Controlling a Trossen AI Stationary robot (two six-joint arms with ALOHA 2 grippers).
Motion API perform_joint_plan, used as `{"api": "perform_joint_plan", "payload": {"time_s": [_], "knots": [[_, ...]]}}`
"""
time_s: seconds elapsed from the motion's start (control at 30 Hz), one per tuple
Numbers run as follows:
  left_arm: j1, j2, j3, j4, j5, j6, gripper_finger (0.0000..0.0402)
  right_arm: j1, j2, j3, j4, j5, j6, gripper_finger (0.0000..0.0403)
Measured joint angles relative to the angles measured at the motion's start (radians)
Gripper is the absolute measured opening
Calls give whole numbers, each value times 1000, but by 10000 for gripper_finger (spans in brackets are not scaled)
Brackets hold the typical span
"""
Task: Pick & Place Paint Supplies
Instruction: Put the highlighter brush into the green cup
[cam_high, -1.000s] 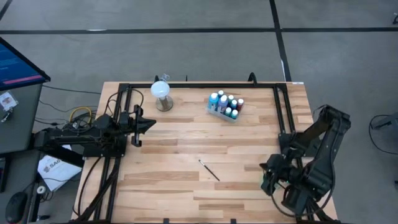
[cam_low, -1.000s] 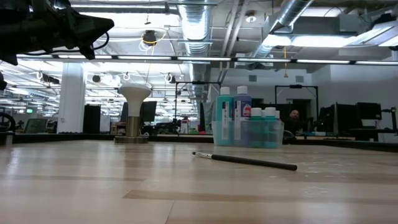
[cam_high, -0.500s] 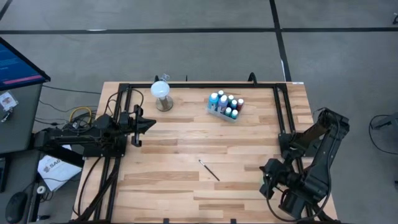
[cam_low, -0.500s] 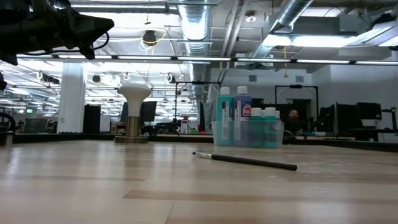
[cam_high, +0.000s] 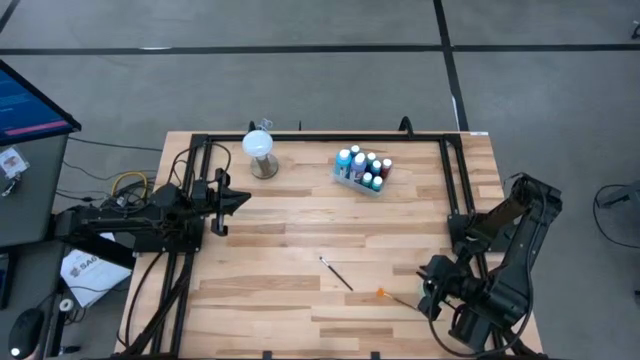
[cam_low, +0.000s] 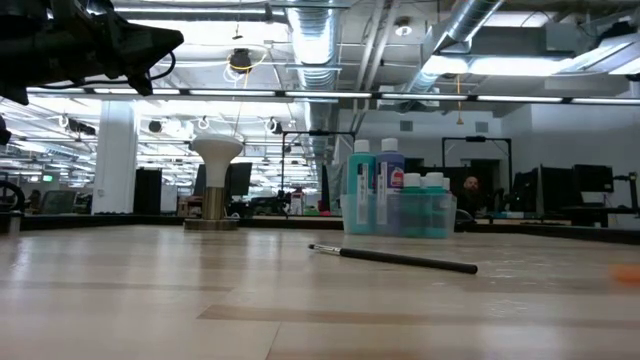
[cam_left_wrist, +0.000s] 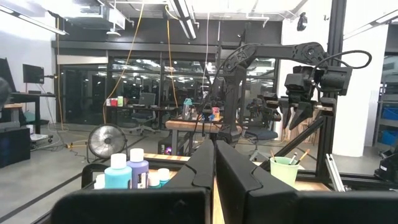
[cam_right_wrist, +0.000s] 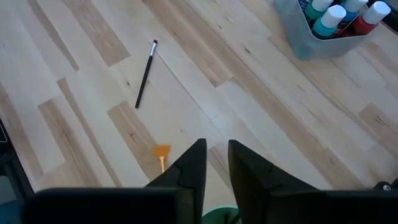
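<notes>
At the near right corner of the surface (cam_high: 280, 240), the right arm (cam_high: 505, 250) hangs low with its jaws pointing toward the middle of the boards. In the right wrist view the jaws stand slightly parted, with a narrow gap between them and nothing seen in that gap, so they read as released. An orange-tipped paintbrush (cam_high: 384, 294) lies on the wood just in front of them. Its orange tip (cam_right_wrist: 161, 151) points away from the arm and its thin handle runs back under one dark finger, and whether the finger touches it cannot be told. In the low view this brush is only an orange blur at the right edge (cam_low: 626, 274).

A second paintbrush (cam_high: 336, 273), dark with a silver band near its tip, lies flat near the middle of the surface, apart from the orange-tipped one and set at a slant. Toward the far edge, right of centre, a clear tray (cam_high: 349, 181) holds the white-capped paint bottles (cam_high: 362, 168) standing upright and packed close, teal, blue and dark red among them. Left of the tray, also near the far edge, stands a white globe (cam_high: 260, 144) on its round base.

The left arm (cam_high: 150, 215) waits over the left side of the surface, raised well above it, its jaws clenched together on nothing.
</notes>
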Motion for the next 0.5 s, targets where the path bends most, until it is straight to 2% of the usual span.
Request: {"api": "perform_joint_plan", "payload": {"time_s": [0.17, 0.27, 0.33, 0.5], "knots": [[0, 0, 0, 0, 0, 0, 2, 0, 0, 0, 5, 3, 0, 74], [0, 0, 0, 0, 0, 0, 2, -38, 0, 0, 40, -7, -16, 77], [0, 0, 0, 0, 0, 0, 2, -98, 0, 0, 109, -49, -115, 77], [0, 0, 0, 0, 0, 0, 2, -314, 33, 0, 351, -225, -519, 78]]}}
